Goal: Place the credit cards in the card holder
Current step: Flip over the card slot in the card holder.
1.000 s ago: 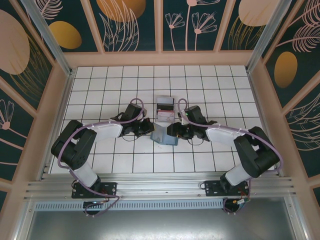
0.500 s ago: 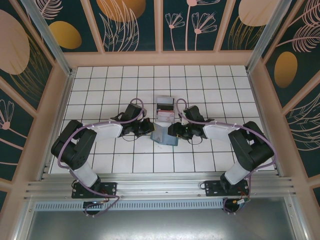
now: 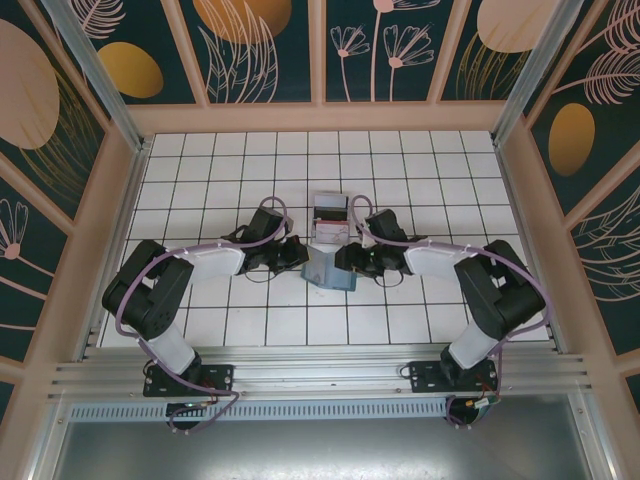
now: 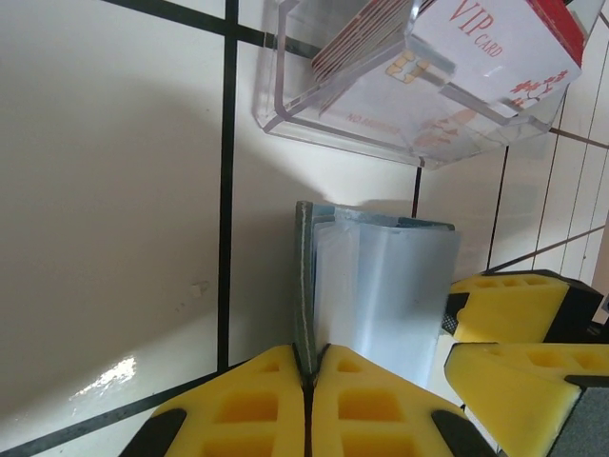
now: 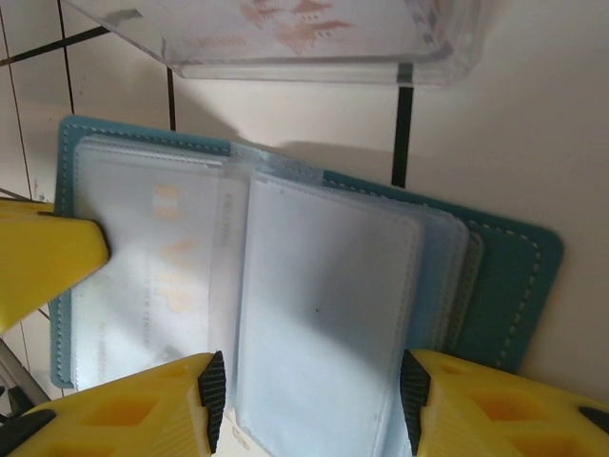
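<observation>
A: Where's the card holder (image 5: 504, 286)?
B: On the tabletop (image 3: 200, 180). The left tool (image 4: 306, 381) is clamped on its cover, and the right tool (image 5: 309, 390) stands apart over its sleeves (image 5: 324, 286).
A: And the credit cards (image 4: 495, 48)?
B: In the clear box (image 4: 276, 105), at twelve o'clock from both tools.

Black-jointed arms (image 3: 150, 300) wear white shells (image 3: 208, 262) and trail purple cables (image 3: 275, 207); claw fingers (image 4: 249, 405) are yellow, waffle-moulded blocks.

One card holder (image 3: 330, 270), with several clear sleeves (image 5: 324, 286) whose number I cannot tell. One clear box (image 3: 330, 213), holding a packed stack of credit cards (image 4: 495, 48) too tight to count; one more card (image 5: 166, 257) shows through a sleeve. Two arms (image 3: 210, 262): one left gripper (image 3: 303, 256), one right gripper (image 3: 342, 260)
</observation>
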`<action>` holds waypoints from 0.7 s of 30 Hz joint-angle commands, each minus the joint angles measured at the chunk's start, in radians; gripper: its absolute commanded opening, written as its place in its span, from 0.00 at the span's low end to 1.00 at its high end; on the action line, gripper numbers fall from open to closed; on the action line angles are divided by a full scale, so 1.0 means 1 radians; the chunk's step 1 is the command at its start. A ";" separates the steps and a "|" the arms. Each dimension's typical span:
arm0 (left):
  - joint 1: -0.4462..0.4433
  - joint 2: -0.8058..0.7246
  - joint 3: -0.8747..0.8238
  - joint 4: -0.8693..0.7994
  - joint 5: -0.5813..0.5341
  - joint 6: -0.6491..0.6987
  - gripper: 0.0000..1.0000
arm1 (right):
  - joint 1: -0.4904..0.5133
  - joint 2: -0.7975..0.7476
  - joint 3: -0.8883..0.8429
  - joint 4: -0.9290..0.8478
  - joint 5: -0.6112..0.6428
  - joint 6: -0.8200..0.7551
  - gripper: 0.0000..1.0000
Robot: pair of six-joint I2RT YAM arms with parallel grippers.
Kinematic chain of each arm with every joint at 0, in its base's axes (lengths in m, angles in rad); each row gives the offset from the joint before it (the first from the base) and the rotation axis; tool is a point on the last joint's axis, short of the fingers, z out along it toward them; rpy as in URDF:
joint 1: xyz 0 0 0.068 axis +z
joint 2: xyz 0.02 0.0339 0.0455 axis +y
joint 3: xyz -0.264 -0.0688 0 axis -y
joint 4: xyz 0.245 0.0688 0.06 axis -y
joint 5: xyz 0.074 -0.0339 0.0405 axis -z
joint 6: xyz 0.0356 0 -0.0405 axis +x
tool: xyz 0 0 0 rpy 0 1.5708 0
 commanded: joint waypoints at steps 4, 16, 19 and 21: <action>-0.002 0.011 -0.033 0.018 -0.012 -0.029 0.05 | 0.047 0.034 0.086 0.029 -0.042 0.006 0.55; -0.003 0.007 -0.038 0.023 -0.016 -0.032 0.06 | 0.113 0.106 0.171 0.055 -0.104 0.001 0.56; -0.003 0.001 -0.045 0.024 -0.017 -0.037 0.08 | 0.116 0.140 0.167 0.079 -0.115 0.008 0.56; -0.003 -0.009 -0.057 0.026 -0.022 -0.043 0.12 | 0.118 0.158 0.162 0.086 -0.115 0.013 0.56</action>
